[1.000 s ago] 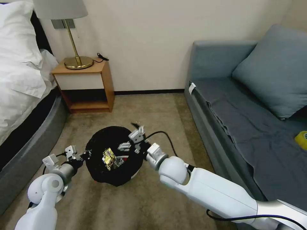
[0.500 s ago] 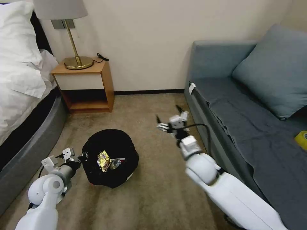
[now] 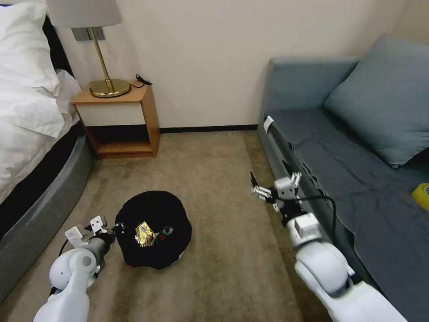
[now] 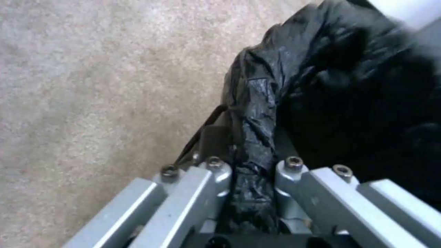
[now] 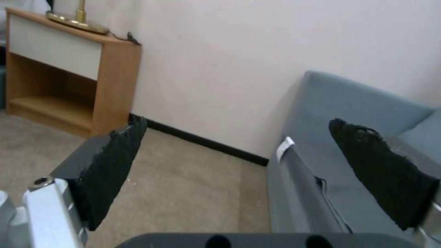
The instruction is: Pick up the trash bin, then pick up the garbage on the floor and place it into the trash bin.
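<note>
The trash bin point(image 3: 154, 210), lined with a glossy black bag, sits low over the carpet at the lower left of the head view. My left gripper point(image 3: 116, 229) is shut on its rim; the left wrist view shows the crinkled bag point(image 4: 257, 113) pinched in the left gripper point(image 4: 250, 163). Garbage lies inside the bin: a gold foil wrapper point(image 3: 144, 234) and a small shiny piece point(image 3: 166, 231) beside it. My right gripper point(image 3: 275, 182) hangs open and empty beside the sofa's front, well right of the bin. In the right wrist view its black pads point(image 5: 115, 165) stand wide apart.
A grey sofa point(image 3: 339, 147) with a cushion fills the right side, and a yellow tape roll point(image 3: 421, 195) lies on its seat. A wooden nightstand point(image 3: 123, 120) with a brass lamp point(image 3: 106, 85) stands against the far wall. A bed point(image 3: 31, 134) runs along the left. Bare carpet point(image 3: 219, 170) lies between.
My right arm has pulled back from over the bin and swung right toward the sofa, staying open. The bin and my left gripper have sunk a little lower.
</note>
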Controlling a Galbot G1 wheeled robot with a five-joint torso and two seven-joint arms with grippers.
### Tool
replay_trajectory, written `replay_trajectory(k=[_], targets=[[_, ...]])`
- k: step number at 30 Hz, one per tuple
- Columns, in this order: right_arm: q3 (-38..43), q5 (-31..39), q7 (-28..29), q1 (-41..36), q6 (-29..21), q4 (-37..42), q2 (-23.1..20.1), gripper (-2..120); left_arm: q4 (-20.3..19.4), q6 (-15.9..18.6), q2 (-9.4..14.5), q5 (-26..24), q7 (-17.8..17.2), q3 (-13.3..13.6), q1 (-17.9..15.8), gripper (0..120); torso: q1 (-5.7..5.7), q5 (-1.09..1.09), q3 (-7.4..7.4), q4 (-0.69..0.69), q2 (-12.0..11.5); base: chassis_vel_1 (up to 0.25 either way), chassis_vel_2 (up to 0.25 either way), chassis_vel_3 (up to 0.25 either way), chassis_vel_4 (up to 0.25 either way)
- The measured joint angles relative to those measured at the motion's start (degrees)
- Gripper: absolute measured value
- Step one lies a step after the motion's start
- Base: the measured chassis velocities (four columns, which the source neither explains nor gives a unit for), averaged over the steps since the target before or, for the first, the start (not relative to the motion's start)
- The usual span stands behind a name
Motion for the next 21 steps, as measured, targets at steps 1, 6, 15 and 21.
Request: replay_trajectory(k=[1, 6, 15, 21], targets=[[0.3, 0.0, -0.1, -0.4, 0.1, 0.2, 0.0, 100, 0.0, 0.0, 0.0, 0.1, 0.2, 0.0, 0.0, 14, 0.0, 0.0, 0.0, 0.0, 0.0, 0.0, 0.0, 0.0, 0.0], [3.3, -0.7, -1.2, -3.9, 1.1, 1.5, 1.1, 100, -0.1, -1.2, -0.2, 2.4, 3.6, -0.1, 0.7, 32, 0.0, -0.01, 0.0, 0.02, 0.0, 0.0, 0.0, 0.0, 0.0], [6.5, -2.2, -2.5, -8.5, 2.7, 2.7, 3.6, 100, -2.0, -14.6, -1.5, 13.8, 13.8, -1.8, 3.9, 68, 0.0, 0.0, 0.0, 0.01, 0.0, 0.0, 0.0, 0.0, 0.0], [8.6, -4.4, -3.6, -12.3, 4.8, 3.0, 8.1, 100, -9.3, -27.7, -4.9, 21.9, 18.4, -2.5, 10.4, 98, 0.0, 0.0, 0.0, 0.01, 0.0, 0.0, 0.0, 0.0, 0.0]])
